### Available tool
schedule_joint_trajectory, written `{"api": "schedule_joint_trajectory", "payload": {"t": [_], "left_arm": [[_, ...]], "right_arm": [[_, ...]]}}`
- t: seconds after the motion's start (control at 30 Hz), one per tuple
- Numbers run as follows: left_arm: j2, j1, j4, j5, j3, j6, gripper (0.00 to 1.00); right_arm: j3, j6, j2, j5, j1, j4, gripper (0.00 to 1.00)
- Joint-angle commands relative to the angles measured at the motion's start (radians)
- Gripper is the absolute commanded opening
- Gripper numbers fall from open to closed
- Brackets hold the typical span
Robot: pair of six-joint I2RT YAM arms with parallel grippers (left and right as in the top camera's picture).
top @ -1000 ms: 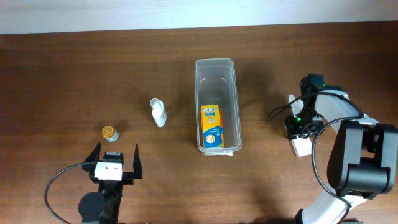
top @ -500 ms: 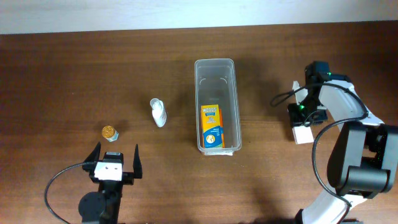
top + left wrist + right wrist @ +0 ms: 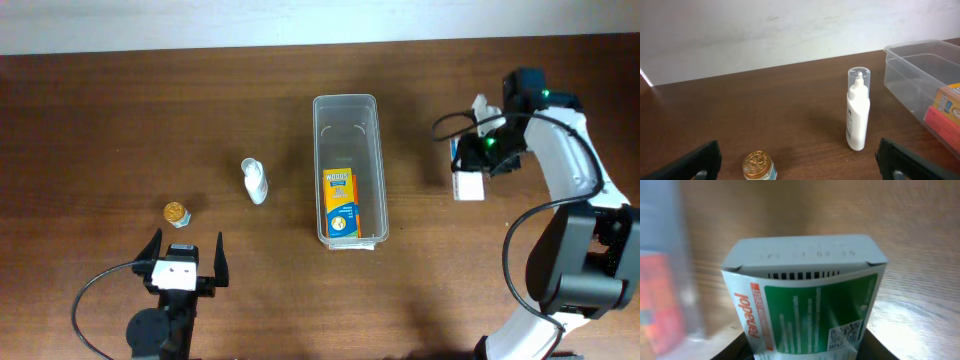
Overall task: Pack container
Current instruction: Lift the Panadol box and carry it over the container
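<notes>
The container (image 3: 348, 108), a long clear bin, stands mid-table with an orange and blue box (image 3: 341, 203) lying in its near half. My right gripper (image 3: 472, 162) is shut on a white and green Panadol box (image 3: 467, 184), held right of the container and apart from it. In the right wrist view that Panadol box (image 3: 805, 295) fills the frame between my fingers, with the container (image 3: 660, 240) blurred at the left. My left gripper (image 3: 183, 262) stands open near the front edge, nothing between its fingers (image 3: 695, 162).
A white pump bottle (image 3: 255, 181) stands upright left of the container, seen also in the left wrist view as the bottle (image 3: 858, 112). A small gold-lidded jar (image 3: 177, 212) sits just ahead of the left gripper. Cables trail near both arms.
The right gripper has carried the Panadol box away from the front right, back and leftwards, closer to the container. The left arm has not moved.
</notes>
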Motion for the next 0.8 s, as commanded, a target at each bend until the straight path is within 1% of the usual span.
{"api": "schedule_joint_trajectory", "payload": {"t": [0.0, 0.17, 0.37, 0.6, 0.77], "left_arm": [[-0.005, 0.005, 0.000, 0.004, -0.010, 0.016, 0.99], [-0.005, 0.005, 0.000, 0.004, -0.010, 0.016, 0.99], [-0.005, 0.005, 0.000, 0.004, -0.010, 0.016, 0.99], [-0.005, 0.005, 0.000, 0.004, -0.010, 0.016, 0.99], [-0.005, 0.005, 0.000, 0.004, -0.010, 0.016, 0.99]], "right_arm": [[0.084, 0.011, 0.003, -0.200, -0.003, -0.036, 0.43], [0.173, 0.011, 0.003, -0.461, -0.003, -0.120, 0.43], [0.207, 0.011, 0.001, -0.724, 0.008, -0.231, 0.43], [0.207, 0.011, 0.001, -0.784, 0.089, -0.292, 0.43], [0.207, 0.011, 0.001, -0.809, 0.177, -0.262, 0.43]]}}
